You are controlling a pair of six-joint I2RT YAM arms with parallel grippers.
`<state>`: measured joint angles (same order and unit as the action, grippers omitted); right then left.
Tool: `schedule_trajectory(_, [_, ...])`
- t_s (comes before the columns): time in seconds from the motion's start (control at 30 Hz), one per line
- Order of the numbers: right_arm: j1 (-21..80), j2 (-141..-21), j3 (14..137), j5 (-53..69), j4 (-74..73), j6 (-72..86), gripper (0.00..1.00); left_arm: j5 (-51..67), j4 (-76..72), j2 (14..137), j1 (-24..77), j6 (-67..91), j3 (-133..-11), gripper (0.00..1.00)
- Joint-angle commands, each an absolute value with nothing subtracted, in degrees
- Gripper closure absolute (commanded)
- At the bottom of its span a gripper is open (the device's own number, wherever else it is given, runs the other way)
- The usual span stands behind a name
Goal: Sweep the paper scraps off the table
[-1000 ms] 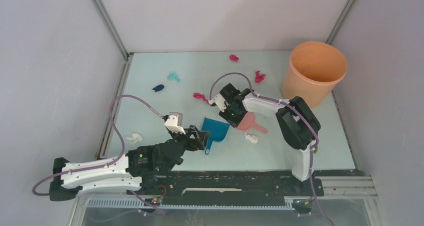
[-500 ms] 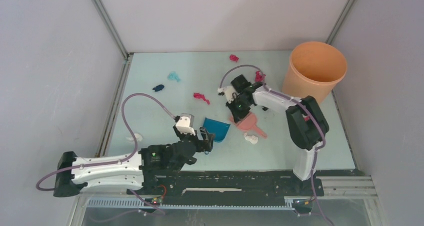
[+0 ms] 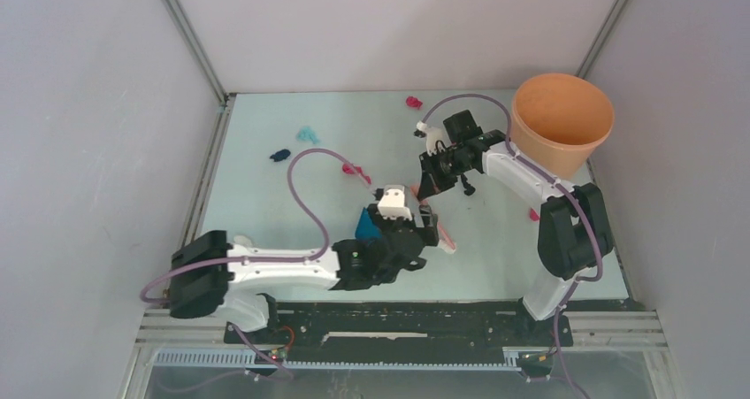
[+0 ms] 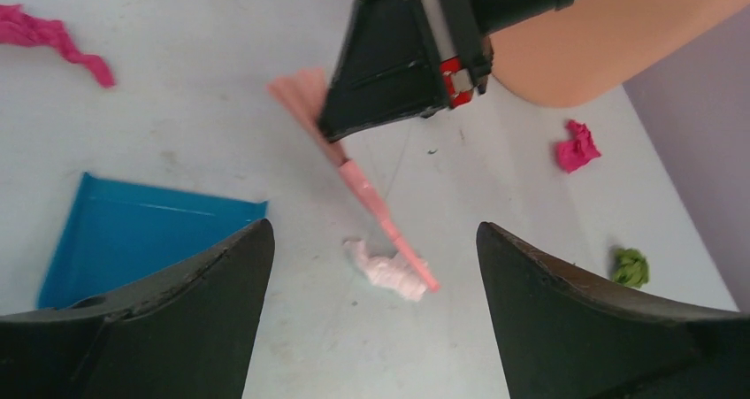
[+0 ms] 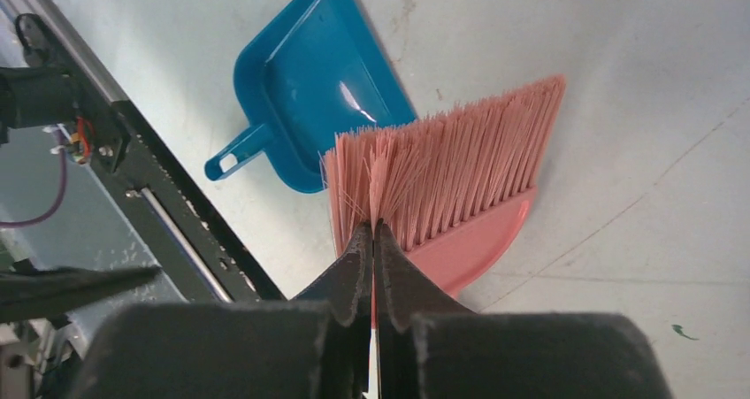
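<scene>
My right gripper [image 3: 432,185] is shut on the bristle end of the pink hand brush [image 5: 460,195] and holds it tilted, with the handle [image 4: 385,218] slanting down to the table [image 3: 265,195]. A white scrap [image 4: 389,272] lies at the handle's tip. My left gripper [image 4: 371,231] is open and empty, hovering over that scrap and beside the blue dustpan [image 4: 133,231]. More scraps show in the top view: magenta [image 3: 355,170], magenta [image 3: 413,102], teal [image 3: 307,134], navy [image 3: 279,155]. The left wrist view adds a magenta wad [image 4: 577,146] and a green wad [image 4: 630,266].
An orange bucket [image 3: 562,120] stands at the back right corner. Grey walls close in the table on three sides. The black mounting rail [image 3: 398,324] runs along the near edge. The left arm lies across the front of the table.
My left arm has swung right, past the dustpan, to the brush handle and white scrap. My right gripper has risen with the brush, tilting it up.
</scene>
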<state>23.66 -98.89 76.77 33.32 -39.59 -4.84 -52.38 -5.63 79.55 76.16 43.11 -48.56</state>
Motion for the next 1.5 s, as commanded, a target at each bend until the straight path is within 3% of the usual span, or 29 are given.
schedule_trajectory(0.0, [22.74,-98.65,76.83,37.12,-37.99,-1.93,1.00,-54.79,-7.05,85.74,74.09,49.18,-56.16,0.10])
schedule_trajectory(0.23, [22.59,-98.83,76.54,37.62,-36.72,-0.41,1.00,-52.07,5.61,91.88,70.15,65.86,-61.18,0.17])
schedule_trajectory(0.73, [23.09,-98.81,76.03,36.83,-36.67,-0.27,1.00,-44.74,6.15,99.52,66.44,72.22,-63.55,0.33])
schedule_trajectory(0.93, [24.22,-97.99,74.95,36.05,-36.98,-0.34,1.00,-43.41,6.08,100.63,65.67,74.07,-63.07,0.51])
schedule_trajectory(1.07, [24.39,-97.10,74.72,35.85,-37.98,-0.73,1.00,-43.59,5.59,99.96,65.65,74.35,-62.24,0.68])
schedule_trajectory(1.17, [23.63,-95.42,75.43,35.38,-39.10,-1.60,1.00,-42.79,4.71,99.05,65.50,74.15,-61.39,0.86])
schedule_trajectory(1.2, [22.96,-94.68,76.05,35.34,-39.84,-2.09,0.98,-42.60,4.74,98.72,65.46,73.85,-61.17,0.91])
schedule_trajectory(1.27, [21.01,-92.94,76.98,36.08,-41.15,-2.66,0.81,-42.83,4.20,97.47,65.39,73.15,-60.26,0.99])
schedule_trajectory(1.33, [18.57,-90.91,77.53,37.46,-42.50,-3.02,0.60,-42.91,2.32,95.54,65.26,72.04,-58.40,1.00])
schedule_trajectory(1.47, [11.82,-85.05,77.75,41.50,-46.12,-4.47,0.39,-43.80,-5.36,87.71,65.09,68.96,-50.93,1.00])
